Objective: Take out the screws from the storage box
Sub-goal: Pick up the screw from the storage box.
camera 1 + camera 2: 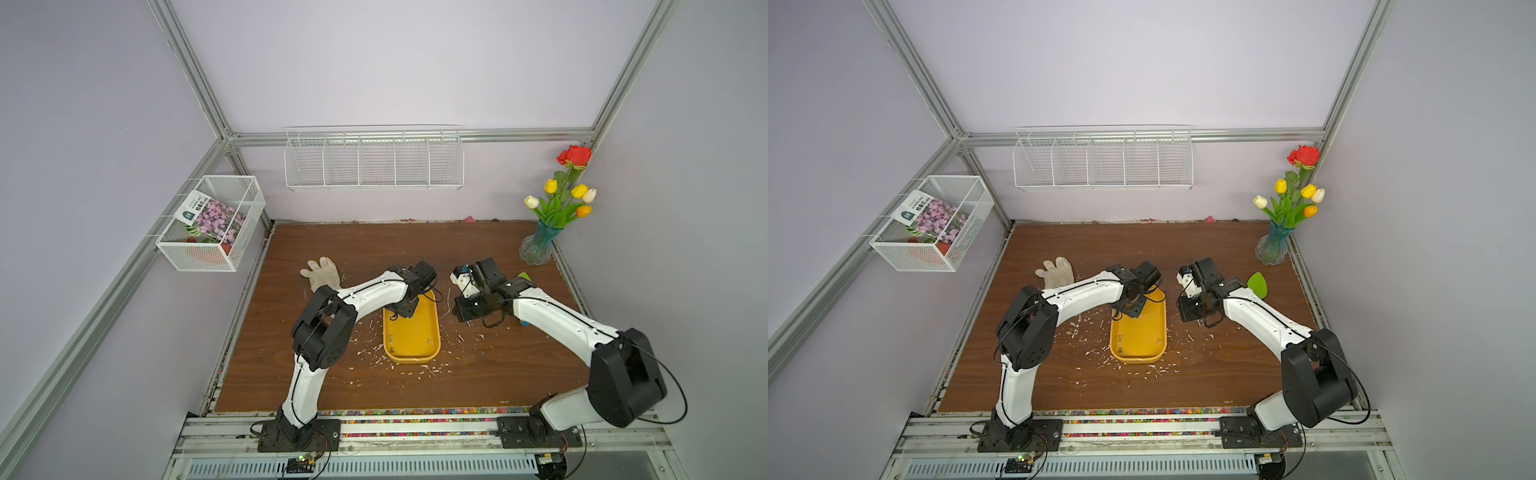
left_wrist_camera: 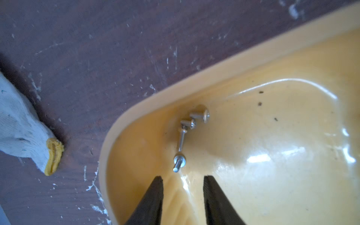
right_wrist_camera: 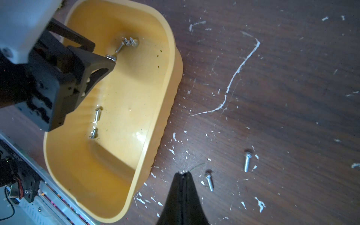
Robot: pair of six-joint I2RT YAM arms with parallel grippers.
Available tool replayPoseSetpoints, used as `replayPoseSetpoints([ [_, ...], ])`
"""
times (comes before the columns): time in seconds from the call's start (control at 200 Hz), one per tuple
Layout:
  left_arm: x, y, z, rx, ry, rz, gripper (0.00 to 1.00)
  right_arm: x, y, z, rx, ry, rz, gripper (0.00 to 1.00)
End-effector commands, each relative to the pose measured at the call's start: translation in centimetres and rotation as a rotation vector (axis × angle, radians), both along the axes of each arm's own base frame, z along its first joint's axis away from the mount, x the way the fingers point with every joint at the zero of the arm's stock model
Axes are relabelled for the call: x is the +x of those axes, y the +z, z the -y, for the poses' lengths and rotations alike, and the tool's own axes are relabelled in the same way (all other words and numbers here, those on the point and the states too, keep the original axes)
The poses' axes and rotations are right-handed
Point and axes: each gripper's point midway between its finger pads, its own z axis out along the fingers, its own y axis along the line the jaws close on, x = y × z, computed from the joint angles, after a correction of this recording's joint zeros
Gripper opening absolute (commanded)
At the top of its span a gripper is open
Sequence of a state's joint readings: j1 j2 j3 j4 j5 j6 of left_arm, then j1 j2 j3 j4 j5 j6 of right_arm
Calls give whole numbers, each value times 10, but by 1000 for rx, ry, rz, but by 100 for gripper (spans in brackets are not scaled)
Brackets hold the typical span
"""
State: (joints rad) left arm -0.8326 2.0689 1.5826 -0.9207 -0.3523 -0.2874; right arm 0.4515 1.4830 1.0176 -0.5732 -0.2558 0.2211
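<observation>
Retrieval under way: screws [image 2: 184,134] lie clustered in storage box [image 1: 415,328], frame centre. My left hand [image 2: 183,178] hangs apart, empty, just short; next, straddle nearest screw [image 2: 179,162] and close. Right hand [image 3: 183,175] together.

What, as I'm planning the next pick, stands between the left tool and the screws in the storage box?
Nothing visible. The left tool stands open inside the storage box; the nearest screw lies just ahead of it on the box floor.
</observation>
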Motion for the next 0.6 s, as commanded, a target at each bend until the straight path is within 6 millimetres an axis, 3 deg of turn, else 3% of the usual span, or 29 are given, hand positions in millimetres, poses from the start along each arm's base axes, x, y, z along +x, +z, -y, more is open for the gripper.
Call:
replayPoseSetpoints([
  [0.0, -1, -9, -2, 65, -20, -30, 39, 1, 10, -7, 41, 12, 27, 4],
  [0.25, -12, -23, -10, 113, -32, -94, 38, -3, 14, -6, 38, 34, 38, 4],
  [0.595, -11, -29, -8, 127, -32, -109, 36, -2, 18, -8, 44, 44, 48, 4],
])
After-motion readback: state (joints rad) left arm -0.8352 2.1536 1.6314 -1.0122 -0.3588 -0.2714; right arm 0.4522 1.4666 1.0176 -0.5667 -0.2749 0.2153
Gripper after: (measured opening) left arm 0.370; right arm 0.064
